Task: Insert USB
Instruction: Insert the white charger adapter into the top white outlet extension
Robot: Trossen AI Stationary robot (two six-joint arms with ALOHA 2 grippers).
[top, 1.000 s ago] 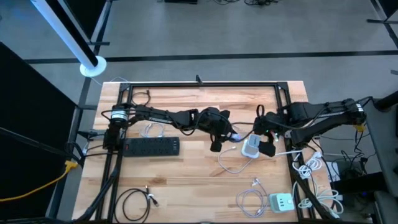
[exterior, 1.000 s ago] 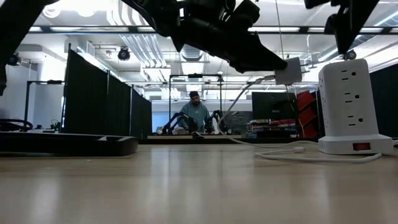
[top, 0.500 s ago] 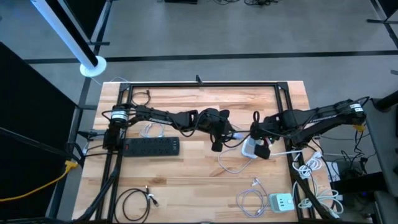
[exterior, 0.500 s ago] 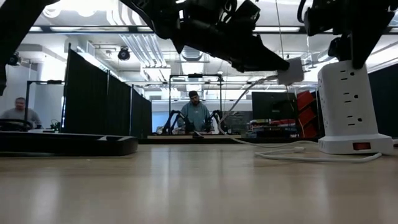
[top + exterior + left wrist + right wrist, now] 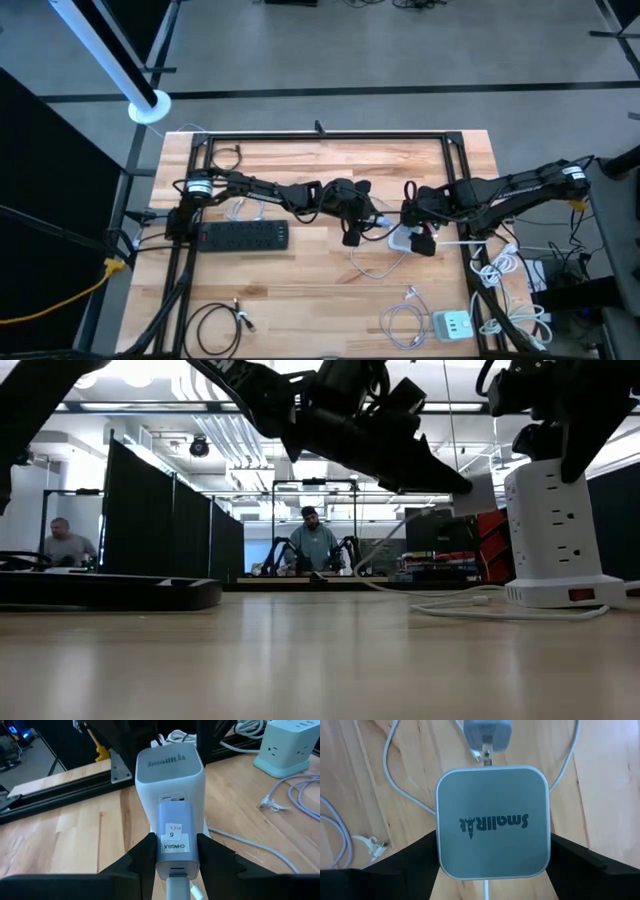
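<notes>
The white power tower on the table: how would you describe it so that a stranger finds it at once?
On the wooden table, look right of centre, where both arms meet. The white power tower stands upright there, held by the right tool. Unlike the flat black power strip and the small pale green charger cube, it is tall, with a red switch at its base.

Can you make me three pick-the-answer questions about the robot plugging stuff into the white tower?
1. Where does the white tower stand?
A. on the wooden table
B. on the floor
C. on the black power strip

2. How many people are in the room behind?
A. none
B. two
C. five

3. What does the left end effector hold?
A. nothing
B. a spoon
C. a grey plug

Answers: 1 A, its base rests on the wood. 2 B, the low view shows two people. 3 C, its fingers pinch the plug by the tower.
</notes>
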